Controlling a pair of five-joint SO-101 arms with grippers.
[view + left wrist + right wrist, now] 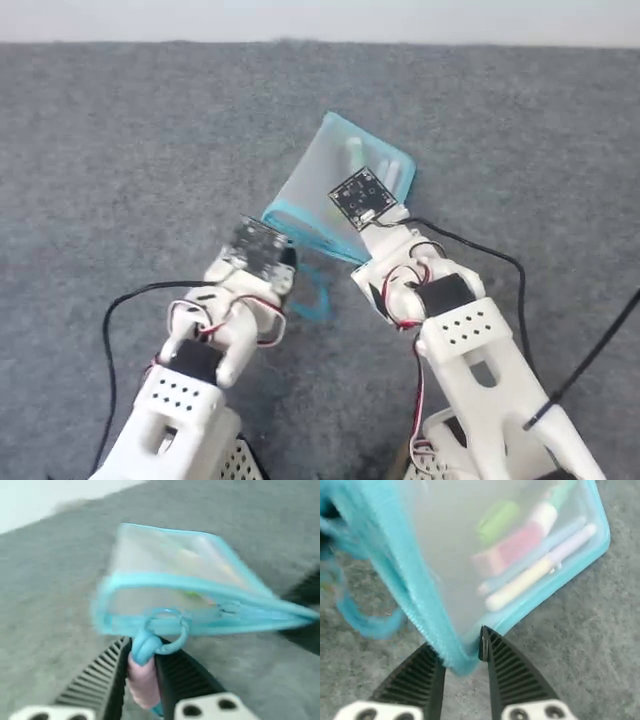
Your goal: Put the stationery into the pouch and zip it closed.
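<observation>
Left gripper (143,655) clamped on zipper pull (147,642); right gripper (460,647) pinches pouch (445,555) corner. Pens (540,567) inside point far-right.

Left arm (185,390) and right arm (480,345) being cased in white shells dotted with small holes, black cables (112,330) and red wires (398,300) being looped alongside, black ribbed fingers (512,677) being carried on white screw-holed mounts (530,711)

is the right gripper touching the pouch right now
Touching. The right wrist view shows the right gripper closed on the pouch at its zipper-edge corner, with no gap. The left gripper holds the blue strap.
</observation>
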